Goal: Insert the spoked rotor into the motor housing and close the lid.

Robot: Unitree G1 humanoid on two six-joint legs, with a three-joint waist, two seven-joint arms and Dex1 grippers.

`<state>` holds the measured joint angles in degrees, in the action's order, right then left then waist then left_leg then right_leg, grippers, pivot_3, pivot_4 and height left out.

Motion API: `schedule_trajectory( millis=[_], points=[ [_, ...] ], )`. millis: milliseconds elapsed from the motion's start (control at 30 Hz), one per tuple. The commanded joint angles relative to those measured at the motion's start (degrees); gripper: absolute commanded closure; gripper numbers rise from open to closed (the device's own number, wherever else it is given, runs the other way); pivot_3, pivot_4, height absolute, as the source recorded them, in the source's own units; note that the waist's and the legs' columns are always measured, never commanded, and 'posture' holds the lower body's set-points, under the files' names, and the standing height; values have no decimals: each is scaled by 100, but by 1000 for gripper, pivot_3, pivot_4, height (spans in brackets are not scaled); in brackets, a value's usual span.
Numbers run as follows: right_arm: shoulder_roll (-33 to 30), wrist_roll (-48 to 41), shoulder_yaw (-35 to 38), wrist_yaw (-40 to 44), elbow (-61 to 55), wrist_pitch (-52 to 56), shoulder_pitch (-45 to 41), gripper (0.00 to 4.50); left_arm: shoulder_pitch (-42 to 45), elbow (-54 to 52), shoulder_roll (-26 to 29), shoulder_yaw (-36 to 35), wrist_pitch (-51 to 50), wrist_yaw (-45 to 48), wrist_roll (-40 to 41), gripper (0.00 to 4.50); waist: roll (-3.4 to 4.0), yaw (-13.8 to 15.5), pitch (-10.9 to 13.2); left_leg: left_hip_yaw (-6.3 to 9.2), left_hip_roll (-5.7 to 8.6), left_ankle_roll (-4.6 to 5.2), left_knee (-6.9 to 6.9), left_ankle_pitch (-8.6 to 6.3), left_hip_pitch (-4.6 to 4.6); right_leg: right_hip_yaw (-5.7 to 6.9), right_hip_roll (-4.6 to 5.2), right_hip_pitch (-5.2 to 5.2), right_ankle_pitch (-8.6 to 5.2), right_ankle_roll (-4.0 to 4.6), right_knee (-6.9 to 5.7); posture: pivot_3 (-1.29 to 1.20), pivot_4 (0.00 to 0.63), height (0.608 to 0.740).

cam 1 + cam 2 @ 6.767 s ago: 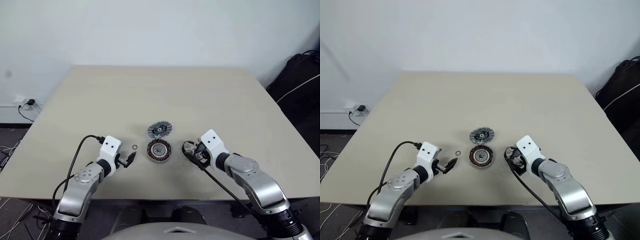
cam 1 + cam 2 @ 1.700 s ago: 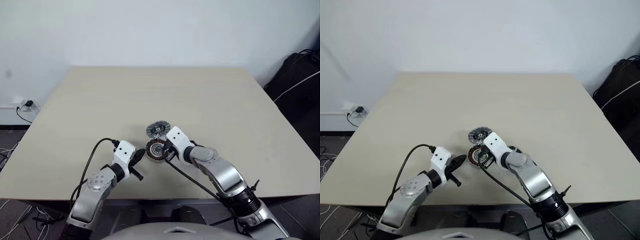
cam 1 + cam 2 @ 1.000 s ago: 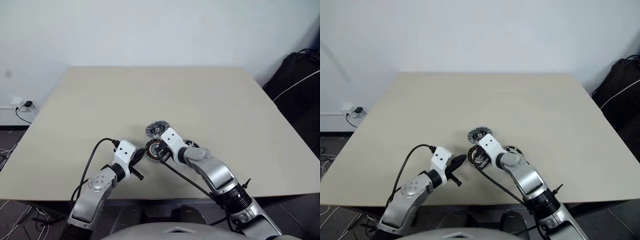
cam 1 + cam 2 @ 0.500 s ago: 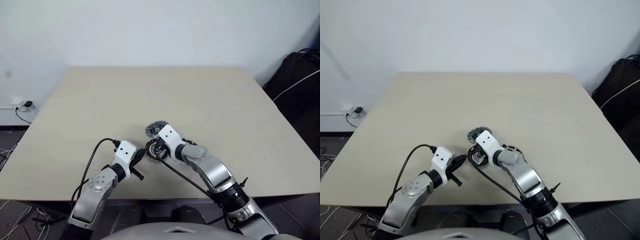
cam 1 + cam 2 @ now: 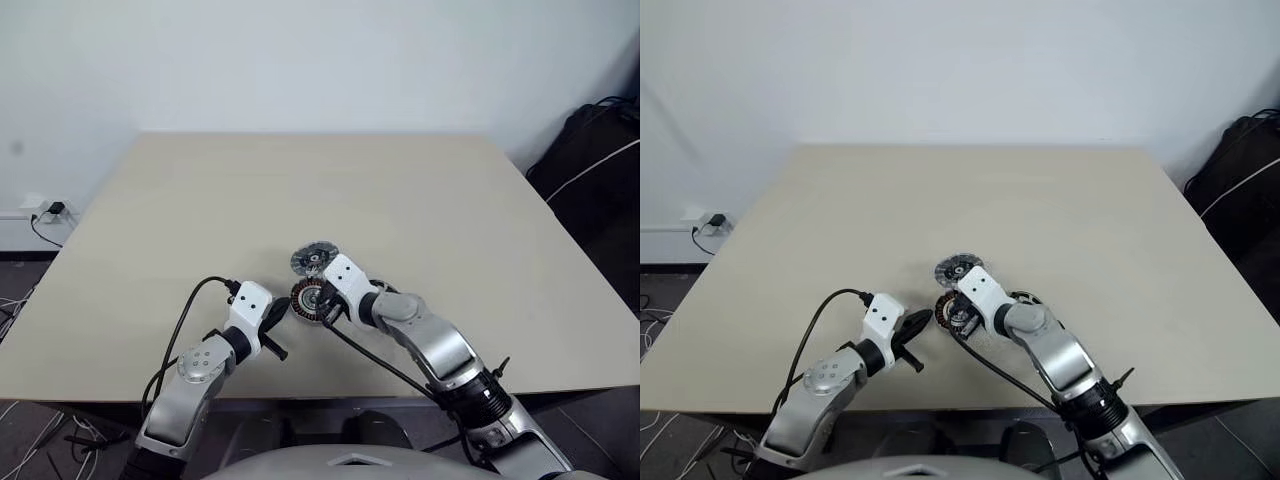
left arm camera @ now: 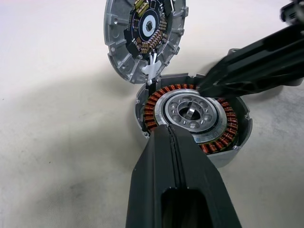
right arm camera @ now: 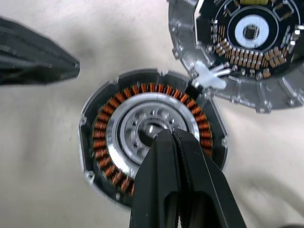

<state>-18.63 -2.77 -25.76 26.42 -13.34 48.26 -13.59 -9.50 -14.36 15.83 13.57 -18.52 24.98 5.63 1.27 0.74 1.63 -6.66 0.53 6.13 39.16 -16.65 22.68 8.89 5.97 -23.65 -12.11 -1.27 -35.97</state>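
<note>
On the table [image 5: 420,200], the left gripper [image 6: 167,134] is seen clenched on nothing, its tip at the near rim of the motor housing [image 7: 151,126]. The right gripper [image 7: 170,134] is also pressed closed and empty, and its tip is placed over the silver centre of the housing. The spoked rotor [image 5: 1029,299] is partly hidden just behind the right arm. Behind the housing, the lid [image 6: 145,29] is lying open, ribs up, joined to it by a small white piece [image 7: 209,76]
</note>
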Motion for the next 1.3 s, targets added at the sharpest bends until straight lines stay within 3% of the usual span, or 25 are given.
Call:
schedule_trajectory(
  millis=[33,1300],
  points=[
    [-24,-82,115,85,-304,102,-6,4442,86,-48,-47,4,11,-16,3,4500,0,1,0,0,0,0,0,0,0,0,1,0,0,0,0,0,0,740],
    [292,76,29,186,856,-392,-494,4442,106,-56,-86,28,-23,0,-9,4500,2,0,1,0,0,0,0,0,0,0,1,0,1,-1,0,0,0,740]
  ],
)
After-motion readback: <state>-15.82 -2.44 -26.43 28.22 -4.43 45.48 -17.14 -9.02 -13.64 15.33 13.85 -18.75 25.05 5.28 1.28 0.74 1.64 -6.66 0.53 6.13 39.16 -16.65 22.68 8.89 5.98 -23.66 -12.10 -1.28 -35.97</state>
